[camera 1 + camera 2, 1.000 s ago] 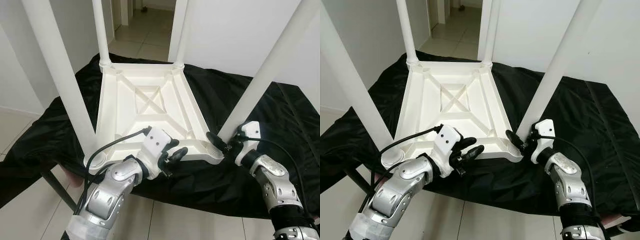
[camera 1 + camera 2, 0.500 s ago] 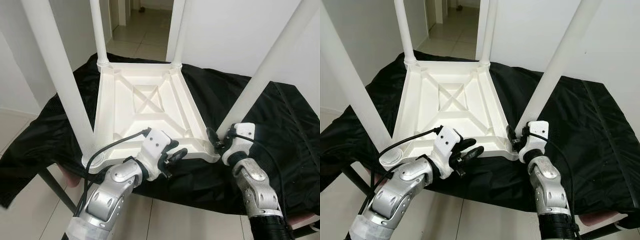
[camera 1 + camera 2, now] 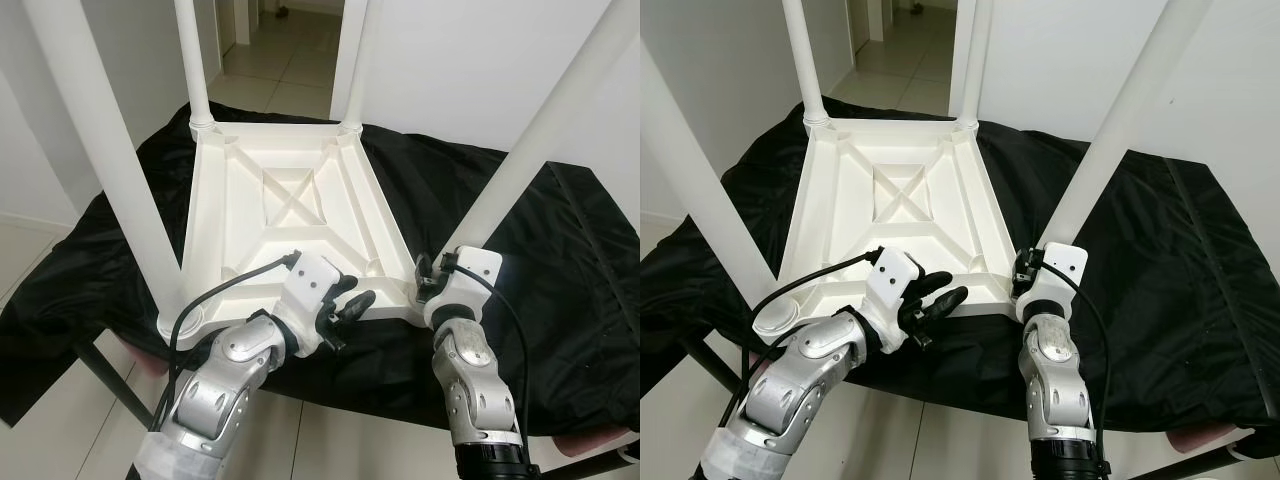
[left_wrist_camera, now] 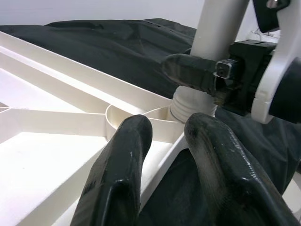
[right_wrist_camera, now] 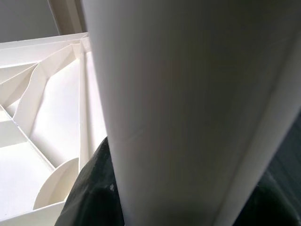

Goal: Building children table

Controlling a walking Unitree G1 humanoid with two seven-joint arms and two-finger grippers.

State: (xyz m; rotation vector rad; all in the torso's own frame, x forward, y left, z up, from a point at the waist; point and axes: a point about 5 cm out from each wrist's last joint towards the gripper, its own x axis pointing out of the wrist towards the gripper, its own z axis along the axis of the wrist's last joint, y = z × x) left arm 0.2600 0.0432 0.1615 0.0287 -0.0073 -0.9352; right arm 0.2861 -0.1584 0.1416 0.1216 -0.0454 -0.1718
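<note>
I have the white children's table [image 3: 290,215] upside down on a desk [image 3: 520,300] draped in black cloth [image 3: 560,260], with all four white legs pointing up. On my left, the near left leg [image 3: 110,150] stands in its corner socket, and the far left leg [image 3: 192,60] rises at the back corner. The far right leg [image 3: 352,60] stands opposite it.

My left gripper [image 3: 345,310] sits at the near edge of the tabletop's underside. Its two black fingers [image 4: 122,174] are slightly spread; one lies over the inside of the rim and the other hangs outside it, so the edge runs between them. I cannot tell whether they actually press on the plastic.

Further right, my right gripper [image 3: 425,280] is at the base of the near right leg [image 3: 540,140], right where it meets the corner socket. From the left wrist view I see one of its black fingers [image 4: 190,73] lying against the leg just above the ribbed collar. In the right wrist view the leg is very close up, with dark fingers [image 5: 94,188] on both sides of it, so the fingers are pinching the leg.
</note>
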